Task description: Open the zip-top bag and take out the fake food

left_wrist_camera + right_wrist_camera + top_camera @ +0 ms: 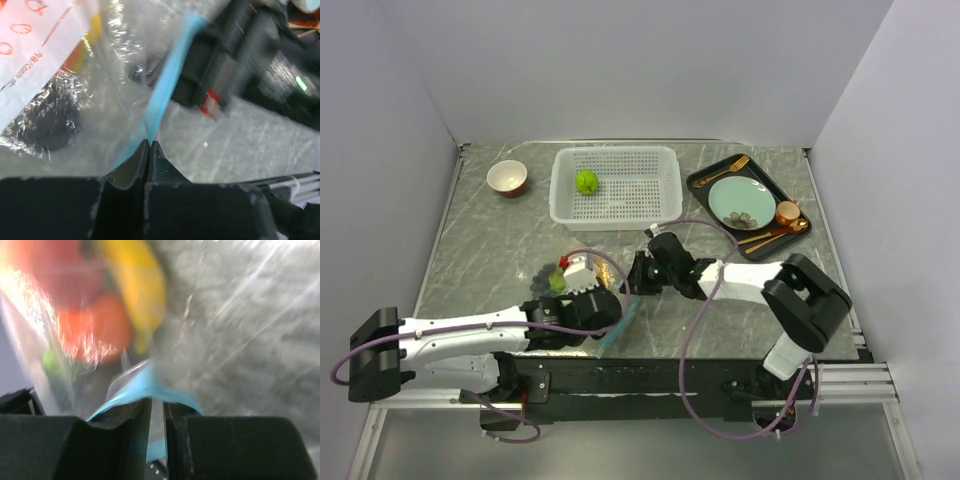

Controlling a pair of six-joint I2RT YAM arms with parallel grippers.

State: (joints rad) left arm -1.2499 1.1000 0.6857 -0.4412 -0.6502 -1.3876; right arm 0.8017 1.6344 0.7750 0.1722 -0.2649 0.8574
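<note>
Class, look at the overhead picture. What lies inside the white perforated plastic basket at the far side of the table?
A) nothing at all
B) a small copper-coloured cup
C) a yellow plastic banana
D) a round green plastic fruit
D: the top view shows a single round green plastic fruit lying inside the white perforated plastic basket, with nothing else in it.

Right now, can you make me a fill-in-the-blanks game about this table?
1. The white basket holds one ___ fruit.
2. The left end effector is shut on the zip-top bag's ___ zip strip.
3. The pale-green plate sits on a black ___.
Missing words: green; blue; tray.
</note>
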